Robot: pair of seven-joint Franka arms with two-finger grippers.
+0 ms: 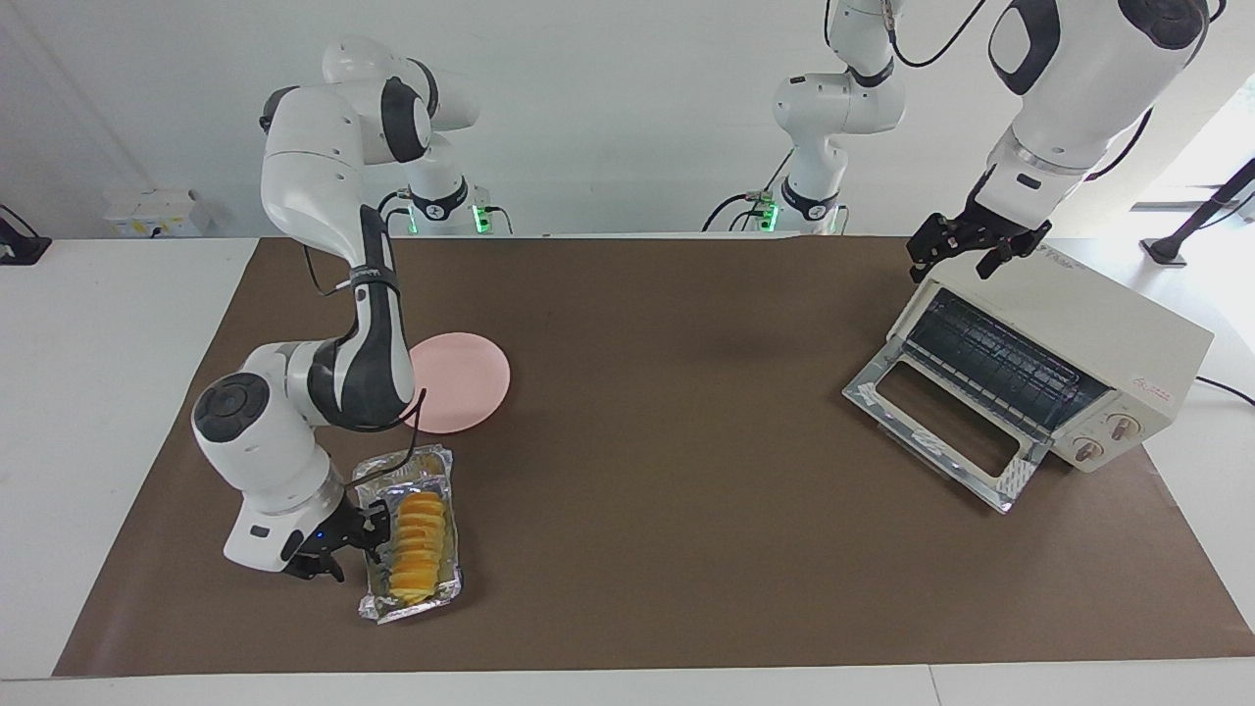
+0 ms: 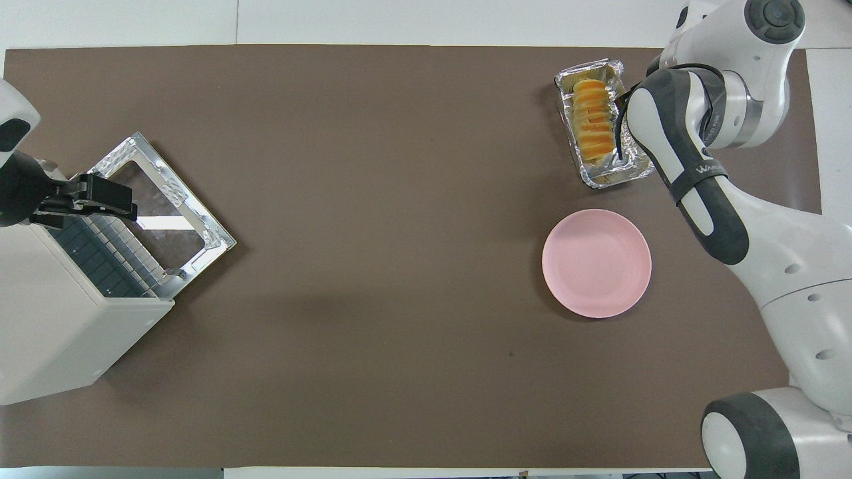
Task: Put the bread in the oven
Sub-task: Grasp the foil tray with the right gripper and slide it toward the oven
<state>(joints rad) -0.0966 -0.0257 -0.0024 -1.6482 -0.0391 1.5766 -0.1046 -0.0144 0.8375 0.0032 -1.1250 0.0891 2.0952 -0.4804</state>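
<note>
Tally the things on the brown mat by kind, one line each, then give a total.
Bread: 1
Foil tray: 1
Pink plate: 1
Oven: 1
Total: 4

High facing camera across the table (image 1: 627, 608), steep overhead camera above the robots' end, both showing the whole table.
</note>
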